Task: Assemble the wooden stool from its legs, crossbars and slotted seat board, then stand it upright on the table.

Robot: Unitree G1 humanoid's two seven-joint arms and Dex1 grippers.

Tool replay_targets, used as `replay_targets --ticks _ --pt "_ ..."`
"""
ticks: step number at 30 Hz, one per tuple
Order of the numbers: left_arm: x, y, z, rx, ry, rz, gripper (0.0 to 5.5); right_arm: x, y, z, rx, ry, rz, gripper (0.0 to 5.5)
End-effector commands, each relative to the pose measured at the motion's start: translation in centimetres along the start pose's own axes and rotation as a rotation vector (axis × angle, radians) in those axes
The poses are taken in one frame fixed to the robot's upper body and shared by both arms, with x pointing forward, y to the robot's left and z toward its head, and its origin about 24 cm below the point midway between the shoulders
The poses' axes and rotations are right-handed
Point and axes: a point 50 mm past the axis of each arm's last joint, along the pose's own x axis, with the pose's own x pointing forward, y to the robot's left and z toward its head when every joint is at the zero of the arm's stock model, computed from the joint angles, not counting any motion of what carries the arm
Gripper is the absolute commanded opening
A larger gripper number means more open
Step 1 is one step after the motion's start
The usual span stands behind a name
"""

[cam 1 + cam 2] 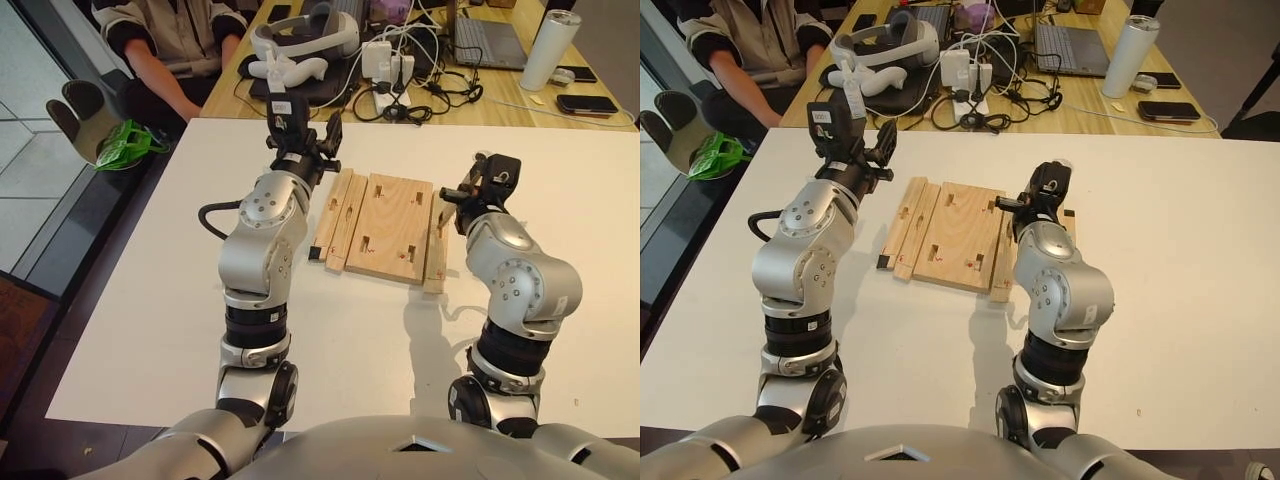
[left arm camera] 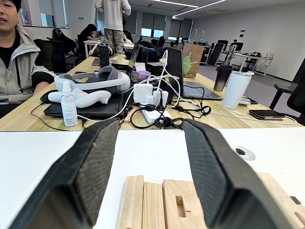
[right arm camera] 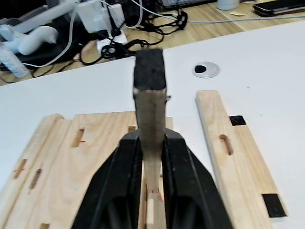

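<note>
Holding a wooden piece [image 3: 148,102] tight, the right gripper [image 3: 150,143] hangs over the slat right of the seat board [image 1: 385,225]. The board lies flat mid-table [image 1: 120,300], nearer the far edge. The left gripper [image 2: 151,162] is wide open by the loose sticks [image 1: 335,215]. I think fitting comes next: line the piece up with a slot [image 3: 78,137] and push straight in.

Slotted seat board [image 1: 390,228] flat between left slats [image 1: 330,215] and right slat [image 3: 236,143] (black-padded); black-tipped piece [image 3: 149,100] in right pincer [image 3: 151,143].
</note>
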Motion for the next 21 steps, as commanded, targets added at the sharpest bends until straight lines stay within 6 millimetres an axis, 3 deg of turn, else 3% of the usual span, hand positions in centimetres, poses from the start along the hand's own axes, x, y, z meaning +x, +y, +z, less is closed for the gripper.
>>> replay_targets --ticks 1,8,21 --pt "0.3 -0.1 0.1 -0.004 0.001 0.011 2.47 -0.9 0.0 0.7 0.148 0.019 0.103 0.4" --pt "0.5 -0.2 0.0 0.005 0.01 -0.009 2.47 -1.1 -0.9 -2.1 0.259 0.15 0.043 0.4" --pt "0.6 -0.3 0.0 0.013 0.019 -0.03 2.47 0.8 -1.4 -4.7 0.294 0.184 0.027 0.4"
